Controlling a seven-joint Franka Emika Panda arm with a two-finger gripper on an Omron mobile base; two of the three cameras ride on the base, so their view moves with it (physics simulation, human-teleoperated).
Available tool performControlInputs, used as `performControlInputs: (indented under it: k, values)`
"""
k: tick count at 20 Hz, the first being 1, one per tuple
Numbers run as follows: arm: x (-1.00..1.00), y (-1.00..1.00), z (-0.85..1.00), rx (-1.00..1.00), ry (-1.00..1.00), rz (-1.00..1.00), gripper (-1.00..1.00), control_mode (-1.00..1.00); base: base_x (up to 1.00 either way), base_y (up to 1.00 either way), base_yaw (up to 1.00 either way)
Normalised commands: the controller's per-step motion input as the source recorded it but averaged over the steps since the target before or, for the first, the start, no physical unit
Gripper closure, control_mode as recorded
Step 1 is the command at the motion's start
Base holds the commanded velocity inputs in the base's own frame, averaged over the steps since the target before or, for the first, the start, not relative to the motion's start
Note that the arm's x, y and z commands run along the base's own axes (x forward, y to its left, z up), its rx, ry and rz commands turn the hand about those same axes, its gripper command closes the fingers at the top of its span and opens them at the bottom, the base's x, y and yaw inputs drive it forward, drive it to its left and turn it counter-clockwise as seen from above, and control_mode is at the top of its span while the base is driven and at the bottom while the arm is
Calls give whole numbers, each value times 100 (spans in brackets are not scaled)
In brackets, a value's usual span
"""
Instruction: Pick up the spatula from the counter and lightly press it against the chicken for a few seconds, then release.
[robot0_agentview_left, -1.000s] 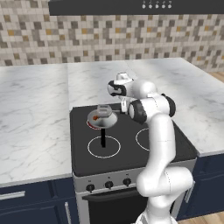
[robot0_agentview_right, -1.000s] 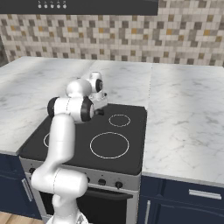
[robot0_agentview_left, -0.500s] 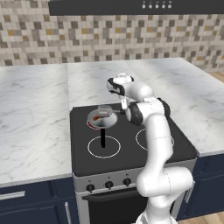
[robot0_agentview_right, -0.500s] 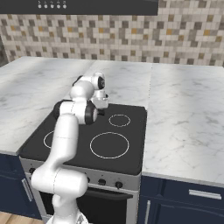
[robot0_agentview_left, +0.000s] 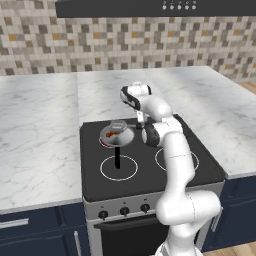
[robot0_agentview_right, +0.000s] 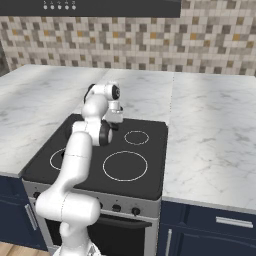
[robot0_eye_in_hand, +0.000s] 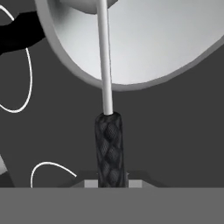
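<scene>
Black, woven-textured grip of the spatula (robot0_eye_in_hand: 109, 148) stands at 6 o'clock in the hand view. Its pale shaft runs straight up to 12 o'clock across the rim of the grey pan (robot0_eye_in_hand: 166, 39). The gripper (robot0_eye_in_hand: 109, 181) is closed around the bottom of that grip, one fingertip on each side.

In the left base view the spatula's (robot0_agentview_left: 119, 125) pale blade end hangs over the pan (robot0_agentview_left: 129, 139) near its 12 o'clock edge. The reddish-brown chicken (robot0_agentview_left: 113, 134) lies inside, just toward 7 o'clock of the blade. Whether blade and meat touch I cannot tell.

The gripper (robot0_agentview_left: 141, 118) sits at 2 o'clock of the pan. The pan's black handle points to 6 o'clock over a burner ring (robot0_agentview_left: 118, 167). The pan rests on the stove (robot0_agentview_left: 150, 172) at its 10 o'clock corner. The marble counter (robot0_agentview_left: 40, 130) lies at the stove's 9 o'clock side. In the right base view the gripper (robot0_agentview_right: 115, 113) is at the stove's far edge.

The step in hand looks like the press itself:
- Bring the blade flat onto the chicken.
- Lower it slowly and straight, without dragging sideways.
- Stop at first contact, since a hard push could tip or slide the pan.
- Keep the hold on the grip firm so the long shaft does not pivot.
- Hold steady briefly, then lift straight off.
</scene>
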Motion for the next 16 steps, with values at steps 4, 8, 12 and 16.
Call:
performControlInputs:
  k: [4,8,12,16]
  values:
    - [0,13,0,0,0,0,100,-100,0,0,0]
    - [0,9,0,-1,0,0,100,-100,0,0,0]
    - [-1,0,-5,-1,0,0,100,-100,0,0,0]
    - [-10,0,-7,-1,0,0,100,-100,0,0,0]
